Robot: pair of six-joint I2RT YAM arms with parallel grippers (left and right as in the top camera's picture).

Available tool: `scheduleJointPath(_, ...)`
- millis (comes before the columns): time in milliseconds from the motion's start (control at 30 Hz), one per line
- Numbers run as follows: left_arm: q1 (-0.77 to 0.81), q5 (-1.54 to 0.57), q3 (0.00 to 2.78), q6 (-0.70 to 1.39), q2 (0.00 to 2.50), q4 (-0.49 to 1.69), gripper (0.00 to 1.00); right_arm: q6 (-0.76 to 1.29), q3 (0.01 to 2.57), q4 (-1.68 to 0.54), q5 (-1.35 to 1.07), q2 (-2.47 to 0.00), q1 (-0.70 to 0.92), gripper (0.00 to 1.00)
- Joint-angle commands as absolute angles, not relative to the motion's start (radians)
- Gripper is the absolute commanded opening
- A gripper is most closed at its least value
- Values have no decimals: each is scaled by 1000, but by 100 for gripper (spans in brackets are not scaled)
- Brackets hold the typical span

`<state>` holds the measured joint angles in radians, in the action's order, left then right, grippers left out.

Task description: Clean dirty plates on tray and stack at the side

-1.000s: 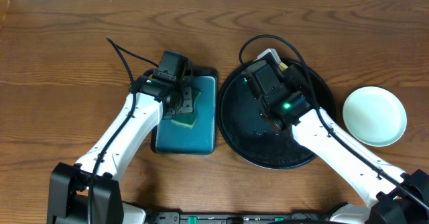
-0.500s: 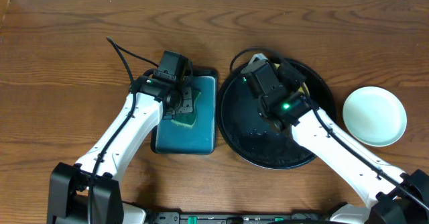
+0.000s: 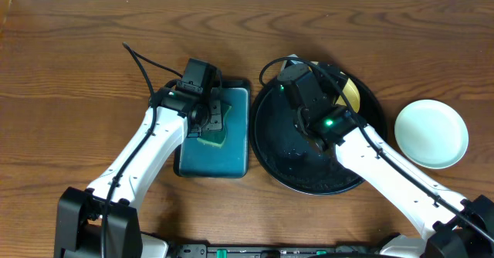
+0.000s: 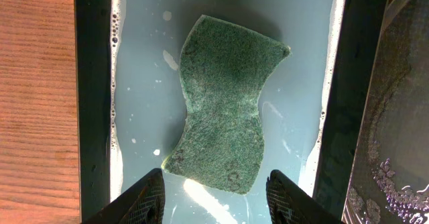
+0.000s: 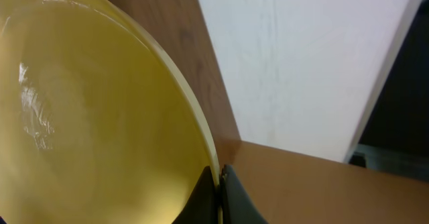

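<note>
Because the right pincer (image 5: 220, 184) is closed on nothing more than the thin rim of the pale yellow plate (image 3: 352, 93), the hold is the weakest point of the scene. The plate sits at the far right of the black tray (image 3: 285, 161), partly hidden under the wrist in the overhead view. Its face looks glossy and wet in the wrist view, so it will probably be slippery.

Likely faults:
- **Pivot:** an edge grip may let the plate swing about the fingertips.
- **Slip:** a quick move could shake the plate loose, so that it drops on the tray rim or on the table (image 3: 77, 72).
- **Bad stack:** a pale mint plate (image 3: 431, 133) lies on the table just right of the tray. A tilted or off-centre release onto it could leave the yellow plate sliding off, or knock the lower one.

The left pincer (image 4: 218, 197) hangs over the teal tray (image 3: 231, 161), left of the black tray. Its jaws are half apart, one on each side of the near end of the green sponge (image 4: 224, 127), which lies flat in soapy water. They hold nothing, though contact cannot be ruled out. A soaked sponge, once lifted, would probably drip on the table.
</note>
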<state>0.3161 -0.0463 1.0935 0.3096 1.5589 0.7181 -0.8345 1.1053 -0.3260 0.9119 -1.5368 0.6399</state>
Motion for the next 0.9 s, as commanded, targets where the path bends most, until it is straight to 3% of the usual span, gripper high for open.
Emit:
scheduleJointPath(0,313,-43,1084,303,1570,722,50,-841,1125,-294,980,-1538,642,1)
scheduleJointPath(300,313,-43,1084,303,1570,722,50,-728,1124,-256,972,-1538,653,1)
scheduleJointPath(400,313,-43,1084,303,1570,721,50,-852,1124,-298,993,-1538,659,1)
scheduleJointPath(533,313,-43,1084,303,1570,722,50,-714,1124,-236,1028,-1538,634,1)
scheduleJointPath(700,313,-43,1084,303,1570,722,50,-758,1124,-287,1032,-1538,636,1)
scheduleJointPath(800,313,-43,1084,303,1570,722,50,-625,1124,-258,1020,-1538,635,1)
scheduleJointPath(867,313,-43,1084,303,1570,721,50,-693,1124,-320,972,-1538,656,1)
